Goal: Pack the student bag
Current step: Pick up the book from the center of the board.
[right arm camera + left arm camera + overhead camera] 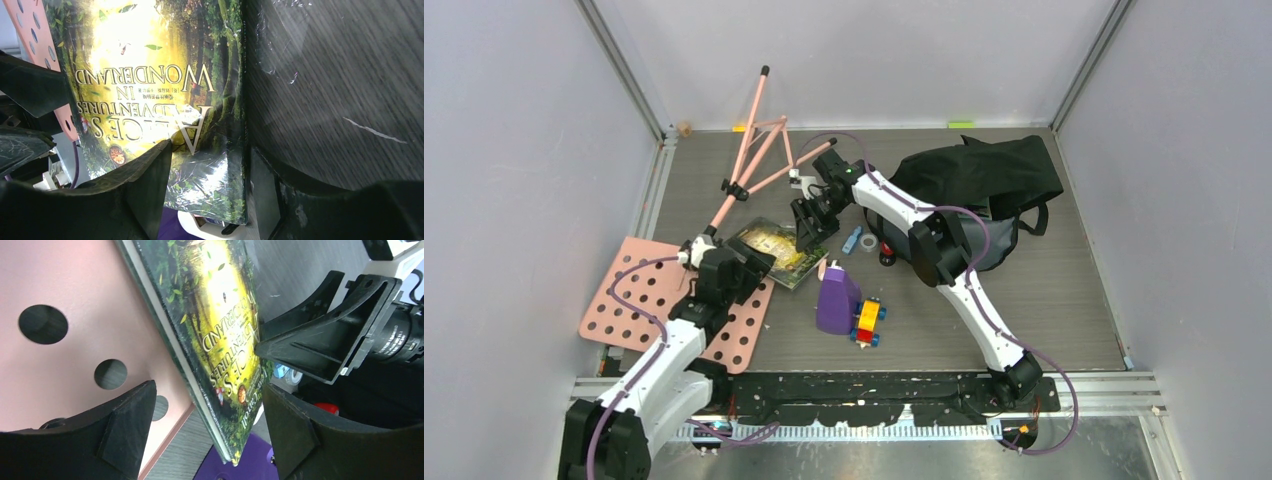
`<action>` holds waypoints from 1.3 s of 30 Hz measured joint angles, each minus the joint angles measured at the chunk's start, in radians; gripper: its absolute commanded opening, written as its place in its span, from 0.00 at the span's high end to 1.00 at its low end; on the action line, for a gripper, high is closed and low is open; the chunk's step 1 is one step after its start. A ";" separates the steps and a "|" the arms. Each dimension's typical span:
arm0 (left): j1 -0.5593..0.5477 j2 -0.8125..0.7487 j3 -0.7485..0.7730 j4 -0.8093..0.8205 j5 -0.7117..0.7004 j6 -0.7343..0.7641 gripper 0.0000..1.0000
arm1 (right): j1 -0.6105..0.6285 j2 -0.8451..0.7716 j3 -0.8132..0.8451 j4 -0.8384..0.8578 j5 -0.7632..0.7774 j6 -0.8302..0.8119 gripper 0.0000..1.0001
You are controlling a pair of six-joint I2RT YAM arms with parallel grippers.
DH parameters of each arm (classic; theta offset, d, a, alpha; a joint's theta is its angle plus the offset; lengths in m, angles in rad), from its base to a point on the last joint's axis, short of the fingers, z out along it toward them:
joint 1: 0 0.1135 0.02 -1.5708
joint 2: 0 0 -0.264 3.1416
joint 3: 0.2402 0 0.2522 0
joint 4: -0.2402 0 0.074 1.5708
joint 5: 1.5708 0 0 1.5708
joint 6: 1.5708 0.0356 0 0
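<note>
Both my claws are released. My left claw (pixel 207 387) gapes around a corner of the Alice's Adventures in Wonderland book (pixel 150 75). My right claw (pixel 210 150) straddles its edge. The student bag (pixel 994 180) lies just right of my right claw.

Lab enclosure (grey panelled walls (pixel 514 150))

The student bag (pixel 989 180) sits in the worktop's (pixel 1064 300) far right corner, and a rod frame (pixel 759 150) lies toward the far left corner. A perforated board (pixel 629 300) lies at the left edge. The book (pixel 776 255) overlaps the board's right edge, between 2 pincers — the left pincer (pixel 749 265) at its left, the right pincer (pixel 809 230) behind. Nearer stands a container (pixel 836 300), with toy blocks (pixel 869 322) just right of it.
</note>
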 measured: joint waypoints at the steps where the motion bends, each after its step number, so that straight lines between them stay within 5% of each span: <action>1: 0.000 0.008 -0.003 0.022 0.001 -0.012 0.23 | 0.000 0.000 0.000 0.000 0.000 0.000 0.39; 12: 0.002 0.073 -0.090 0.282 -0.007 -0.131 0.41 | 0.000 0.000 -0.001 0.006 0.001 0.004 0.41; 22: 0.006 0.062 -0.145 0.345 -0.076 -0.151 1.00 | -0.002 0.000 -0.002 0.020 0.010 0.021 0.42; 39: 0.007 -0.244 -0.107 0.239 -0.058 -0.105 1.00 | -0.020 -0.292 -0.202 0.226 0.266 0.160 0.23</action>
